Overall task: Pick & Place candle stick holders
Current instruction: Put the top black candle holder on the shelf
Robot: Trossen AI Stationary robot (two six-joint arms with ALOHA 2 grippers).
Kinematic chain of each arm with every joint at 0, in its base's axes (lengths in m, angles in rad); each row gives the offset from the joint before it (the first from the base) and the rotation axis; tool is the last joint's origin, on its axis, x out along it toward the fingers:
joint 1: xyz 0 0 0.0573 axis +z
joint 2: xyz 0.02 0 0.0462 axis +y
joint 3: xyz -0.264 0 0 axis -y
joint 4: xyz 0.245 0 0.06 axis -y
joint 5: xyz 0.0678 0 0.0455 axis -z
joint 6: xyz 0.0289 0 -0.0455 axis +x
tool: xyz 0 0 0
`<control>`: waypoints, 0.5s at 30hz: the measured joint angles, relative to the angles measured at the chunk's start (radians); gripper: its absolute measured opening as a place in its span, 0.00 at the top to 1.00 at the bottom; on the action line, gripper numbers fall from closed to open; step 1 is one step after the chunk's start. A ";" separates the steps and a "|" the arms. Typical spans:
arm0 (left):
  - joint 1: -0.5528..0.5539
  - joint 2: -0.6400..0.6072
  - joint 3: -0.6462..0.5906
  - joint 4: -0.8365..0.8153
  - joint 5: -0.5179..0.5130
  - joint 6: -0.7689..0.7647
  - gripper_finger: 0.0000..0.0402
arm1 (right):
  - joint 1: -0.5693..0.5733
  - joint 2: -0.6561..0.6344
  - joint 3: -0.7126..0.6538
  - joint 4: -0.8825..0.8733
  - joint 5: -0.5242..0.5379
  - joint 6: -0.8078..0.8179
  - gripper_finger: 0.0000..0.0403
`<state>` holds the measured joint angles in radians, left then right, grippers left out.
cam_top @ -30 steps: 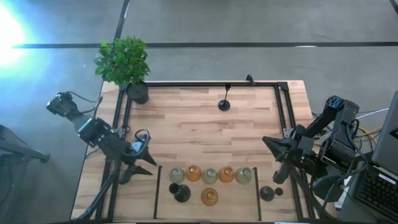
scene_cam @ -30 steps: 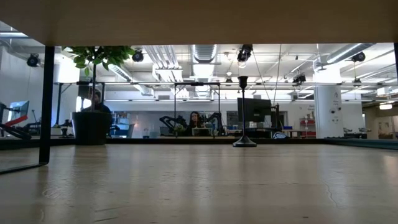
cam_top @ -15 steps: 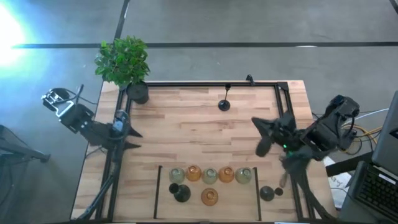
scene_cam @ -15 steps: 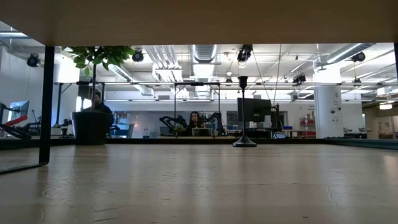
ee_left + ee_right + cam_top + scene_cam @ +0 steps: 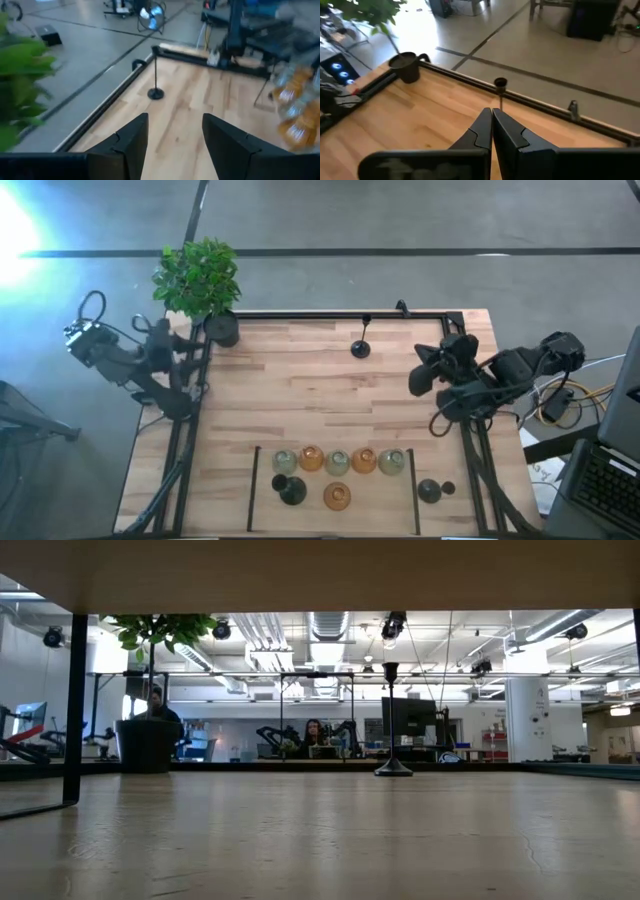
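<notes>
A black thin-stemmed candle stick holder (image 5: 361,348) stands on its round base at the table's far middle; it also shows in the low view (image 5: 392,768). Several amber and pale glass holders (image 5: 338,461) stand in a row near the front edge, with a dark one (image 5: 290,490), an amber one (image 5: 337,496) and another dark one (image 5: 430,491) in front of them. My left gripper (image 5: 192,346) is open and empty at the far left, beside the plant. My right gripper (image 5: 415,383) is shut and empty over the table's right part, right of the stemmed holder (image 5: 500,84).
A black pot with a leafy plant (image 5: 221,328) stands at the far left corner. A black metal frame (image 5: 300,314) runs along the far edge and down both sides. Two short black bars (image 5: 254,480) bound the holder row. Bare wood (image 5: 310,400) lies mid-table.
My left gripper has swung from the near left of the table up toward the far left edge, ending beside the plant. My right gripper has gone from the near right edge toward the far edge and inward over the table, turning to point at the stemmed holder. No holder has moved.
</notes>
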<state>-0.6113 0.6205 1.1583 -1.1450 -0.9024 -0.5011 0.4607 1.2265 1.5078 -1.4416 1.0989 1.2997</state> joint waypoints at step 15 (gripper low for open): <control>0.000 0.002 -0.001 0.020 -0.256 0.001 0.53 | -0.062 -0.260 -0.379 0.250 -0.054 -0.061 0.98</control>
<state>-0.6117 0.6224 1.1576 -1.1255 -1.1582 -0.5003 0.3992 0.9665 1.1290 -1.1918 1.0449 1.2390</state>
